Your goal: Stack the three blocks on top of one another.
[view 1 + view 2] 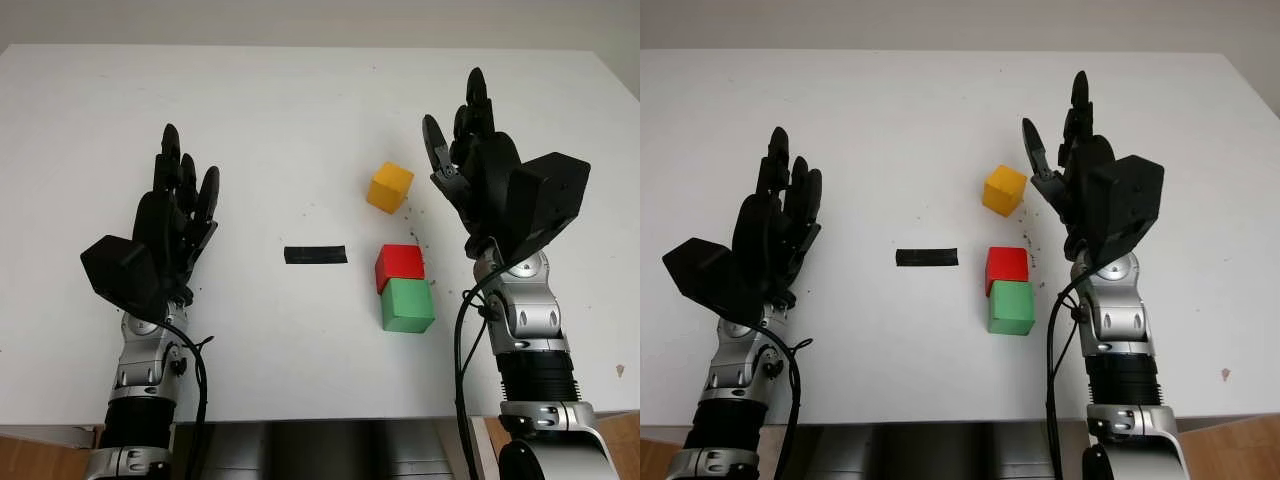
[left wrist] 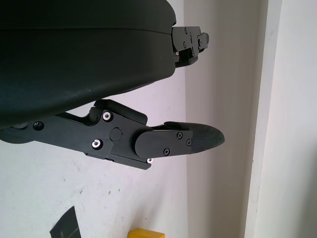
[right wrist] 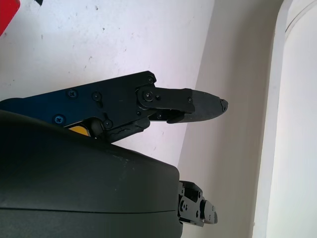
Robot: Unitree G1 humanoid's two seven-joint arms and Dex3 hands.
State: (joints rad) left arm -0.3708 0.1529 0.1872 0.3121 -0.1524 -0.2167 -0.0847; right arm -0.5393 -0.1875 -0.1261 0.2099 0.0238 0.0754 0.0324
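While unstacked, blocks [image 1: 400, 265] look cubic.

yellow block [image 1: 389, 187] | red block [image 1: 399, 264] | green block [image 1: 407, 305] | white table [image 1: 280, 120]

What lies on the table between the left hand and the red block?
A strip of black tape lies flat on the white table, between the open left hand and the red block, seen in both eye views.

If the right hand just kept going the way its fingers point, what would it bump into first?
Probably nothing. The right hand points toward the table's far edge, with bare white table ahead. The yellow block sits beside it, off that line, though depth is hard to judge.
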